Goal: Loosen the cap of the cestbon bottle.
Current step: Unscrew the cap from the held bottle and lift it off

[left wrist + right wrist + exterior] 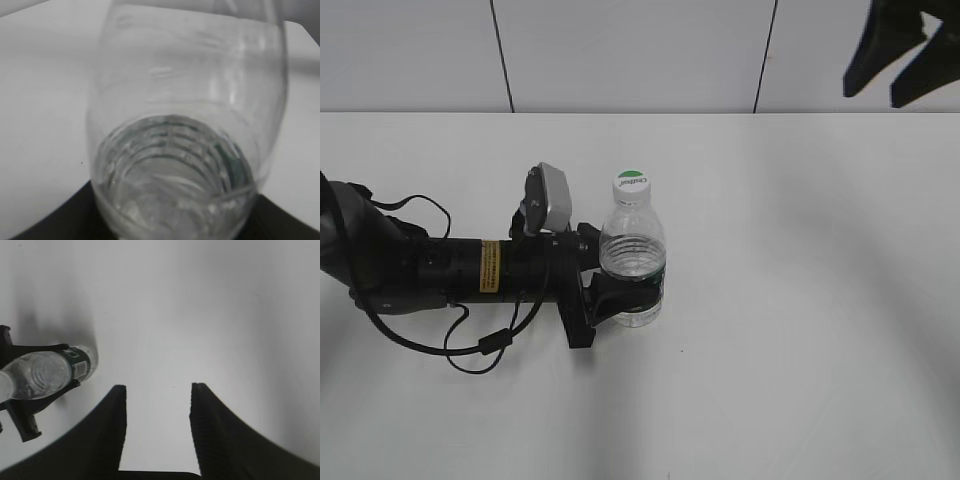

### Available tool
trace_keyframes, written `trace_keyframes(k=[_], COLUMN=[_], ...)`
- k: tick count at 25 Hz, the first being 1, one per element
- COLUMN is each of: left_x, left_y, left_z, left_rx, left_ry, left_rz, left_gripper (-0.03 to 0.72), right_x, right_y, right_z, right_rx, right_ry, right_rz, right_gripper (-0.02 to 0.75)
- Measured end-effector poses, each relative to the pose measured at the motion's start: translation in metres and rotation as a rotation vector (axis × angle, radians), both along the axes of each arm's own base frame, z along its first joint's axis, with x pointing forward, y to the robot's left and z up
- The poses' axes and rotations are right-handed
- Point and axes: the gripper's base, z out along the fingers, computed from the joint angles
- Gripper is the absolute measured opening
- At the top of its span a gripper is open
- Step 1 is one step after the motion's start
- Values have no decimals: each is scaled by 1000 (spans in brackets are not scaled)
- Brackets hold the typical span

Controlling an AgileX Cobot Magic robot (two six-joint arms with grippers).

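Observation:
The cestbon bottle stands upright on the white table, clear and ribbed, with a dark green label band low on its body. Its cap, green and white on top, sits on the neck. My left gripper lies low across the table from the left and is shut on the bottle's lower body. The bottle fills the left wrist view, and the cap is out of that view. My right gripper is open and empty, high above the table at the exterior view's top right. The bottle also shows in the right wrist view.
The white table runs to a pale panelled wall at the back. The left arm's black cables loop on the table at the left. Nothing else stands on the table.

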Motion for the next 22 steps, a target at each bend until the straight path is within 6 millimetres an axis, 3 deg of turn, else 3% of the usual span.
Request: trace_keyframes(k=[10, 18, 22], left_x=[0, 0, 0], left_y=[0, 0, 0], left_z=[0, 0, 0], left_rx=[1, 1, 4], left_ry=[0, 0, 0], left_rz=[-2, -2, -1], left_gripper=[378, 377, 377], right_x=[17, 16, 13], right_y=[75, 111, 129], right_z=[-9, -30, -37], right_rx=[57, 66, 78], right_ry=[35, 103, 133], right_rz=[68, 90, 100], right_gripper=[331, 334, 379])
